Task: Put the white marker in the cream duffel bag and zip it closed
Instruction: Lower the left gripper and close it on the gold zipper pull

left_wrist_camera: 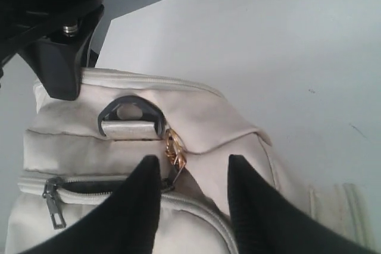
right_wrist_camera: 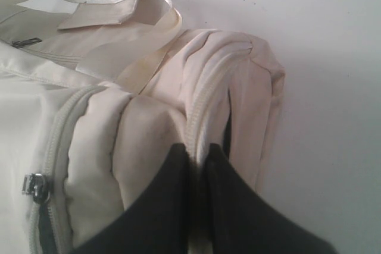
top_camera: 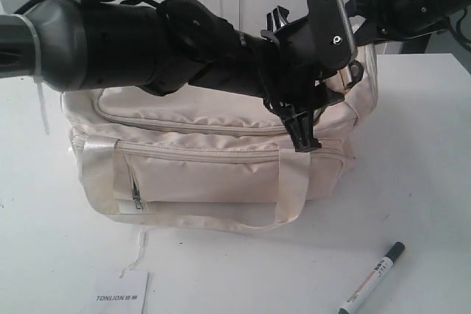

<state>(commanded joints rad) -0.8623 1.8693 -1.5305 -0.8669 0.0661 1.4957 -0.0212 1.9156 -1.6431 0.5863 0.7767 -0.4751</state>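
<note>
As the scene reads from left to right, the holdings are these:

1. Flat white card printed "TONLION" (top_camera: 121, 292). It lies on the white table (top_camera: 419, 182), well apart from both sets of jaws.

2. Large soft cream fabric duffel bag (top_camera: 206, 174). It stands on the table directly beneath both grippers. The shiny cream strap handles (right_wrist_camera: 131, 34) hang slack, and the front pocket is zipped.

3. Left gripper (left_wrist_camera: 195, 163). The black fingers are spread, the jaws released and clamping nothing, poised over one end of the bag.
   - A gold-coloured chain pull (left_wrist_camera: 174, 150) sits in the gap, just beside one fingertip.
   - A dark D-shaped ring (left_wrist_camera: 128, 114) lies just beyond the tips.
   - A metal zip slider (left_wrist_camera: 52, 203) lies outside the jaws, with a short dark opening in the zip next to it.

4. Right gripper (right_wrist_camera: 197, 150). The black fingers are clenched on a raised fold of the bag's cream fabric along a zip seam (the ridge runs up between the two pads). A second metal slider (right_wrist_camera: 33, 184) sits off to one side of the jaws.

5. Slim white-barrelled marker pen with black cap (top_camera: 372, 279). It lies flat and diagonal on the table, outside the bag, well apart from both sets of jaws, on the right gripper's side.
</note>
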